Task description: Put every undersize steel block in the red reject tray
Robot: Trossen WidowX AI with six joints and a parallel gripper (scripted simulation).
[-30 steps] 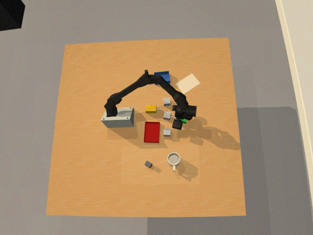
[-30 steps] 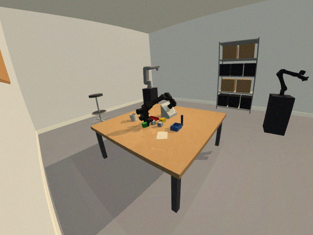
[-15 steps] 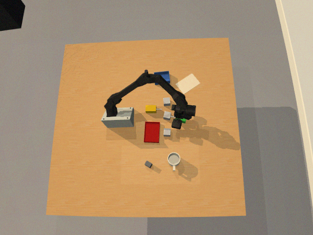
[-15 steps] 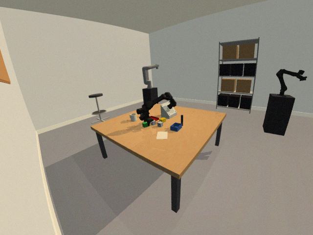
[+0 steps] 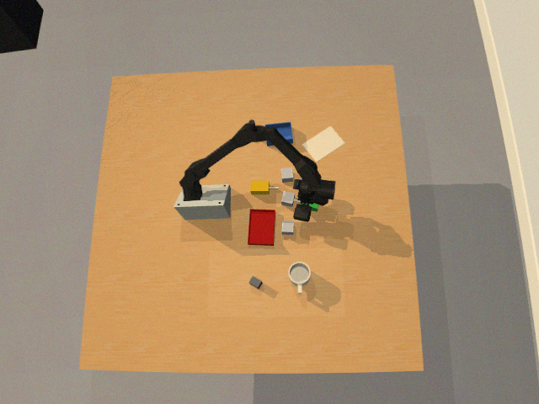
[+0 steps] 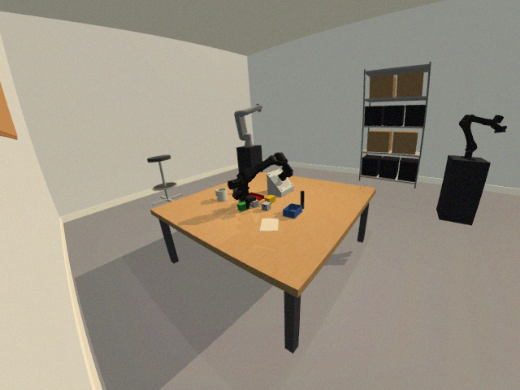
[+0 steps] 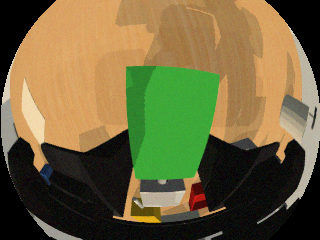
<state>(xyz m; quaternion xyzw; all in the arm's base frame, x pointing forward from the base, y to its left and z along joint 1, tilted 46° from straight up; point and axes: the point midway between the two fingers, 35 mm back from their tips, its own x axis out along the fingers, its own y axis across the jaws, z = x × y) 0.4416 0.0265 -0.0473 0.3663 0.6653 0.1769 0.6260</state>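
Green GO gauge (image 5: 314,207) (image 6: 241,205) (image 7: 175,122) is sitting clamped by its block-shaped handle between the gripper's fingers (image 5: 308,204), its thin pin pointing at the middle steel block (image 5: 287,198) (image 6: 254,204) (image 7: 162,195); how deep the pin is going, I cannot tell. The handle is probably behaving as stiff and light, its flat sides giving a good hold, while the slender pin is likely to jam or tip a block if pushed askew. Two more steel blocks are flanking it, one (image 5: 286,174) (image 6: 266,205) towards the blue tray (image 5: 290,142) (image 6: 292,214), the other (image 5: 287,227) beside the red reject tray (image 5: 261,244) (image 6: 257,197) (image 7: 199,196). A yellow-handled gauge (image 5: 259,187) (image 6: 270,198) (image 7: 146,218) is lying behind the middle block, limiting room there; the mug (image 5: 299,273) (image 6: 221,195) (image 7: 294,116) is standing farther off.
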